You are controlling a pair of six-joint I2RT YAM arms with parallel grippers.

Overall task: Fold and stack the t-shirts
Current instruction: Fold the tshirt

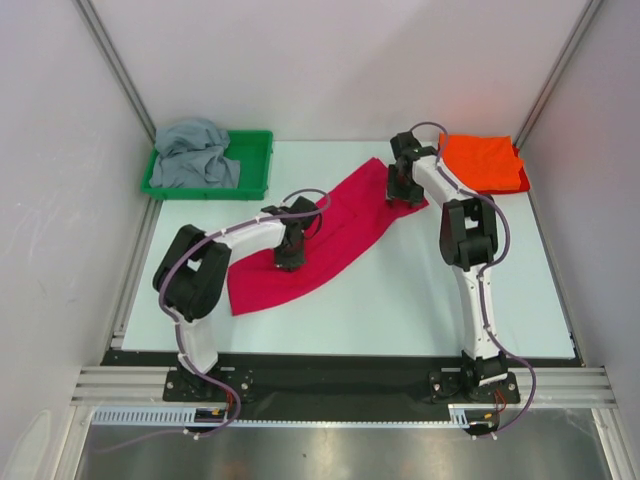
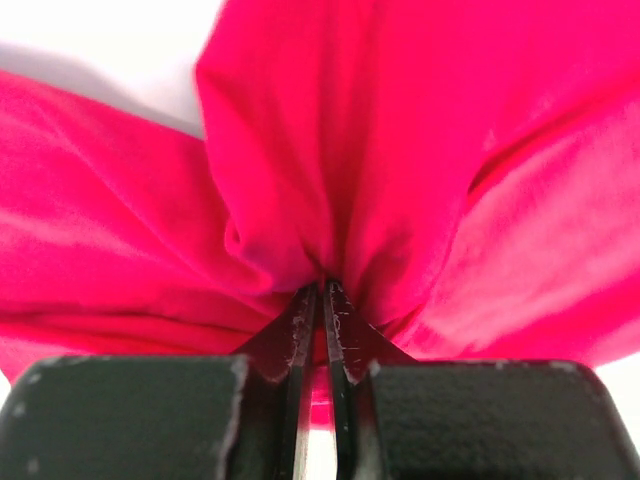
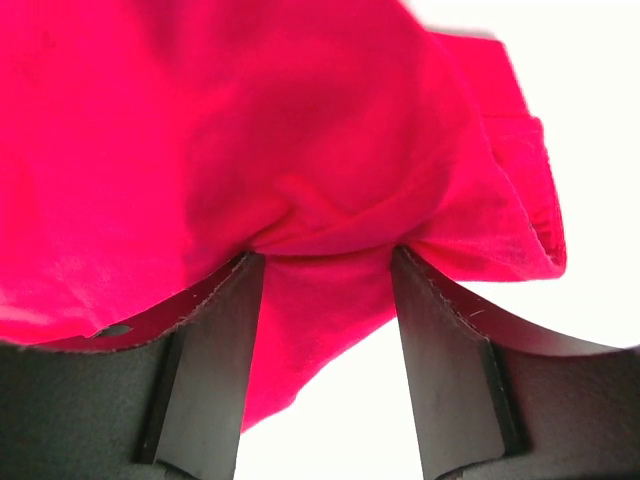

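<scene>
Top view, left arm: It rises from its base at the near left edge, elbow folded out to the left. The forearm reaches right and forward over the table (image 1: pixel 420 290), and the wrist turns straight down.
Top view, left gripper (image 1: pixel 288 262): It points down onto the near half of the crimson-pink t-shirt (image 1: pixel 340 235), in from the cloth's near long edge.
Top view, right arm: It stands tall from its base at the near right edge and leans forward. The elbow is high, and the forearm slants left and away to the far end of the same shirt.
Top view, right gripper (image 1: pixel 405 195): It points down at the shirt's far right tip, just beside the orange t-shirt (image 1: pixel 483 163).
Top view, crimson-pink t-shirt: It lies as a long curved band, running diagonally from near left to far right across the middle of the table.
Top view, other shirts: The orange t-shirt lies folded flat at the far right corner. The grey t-shirt (image 1: pixel 195 160) is crumpled in the green tray (image 1: pixel 250 135) at the far left.
Left wrist view, fingers (image 2: pixel 300 330): They are pressed nearly together, with a gathered pinch of crimson-pink cloth clamped between the tips. Folds fan out from the pinch on both sides.
Right wrist view, fingers (image 3: pixel 220 340): They stand well apart. A bunched fold of crimson-pink cloth sits across the gap at the tips and a flap hangs down between them. White table shows between that flap and the right-hand finger, so nothing is clamped.
Right wrist view, cloth: A hemmed edge curls off to the right of the tips.
</scene>
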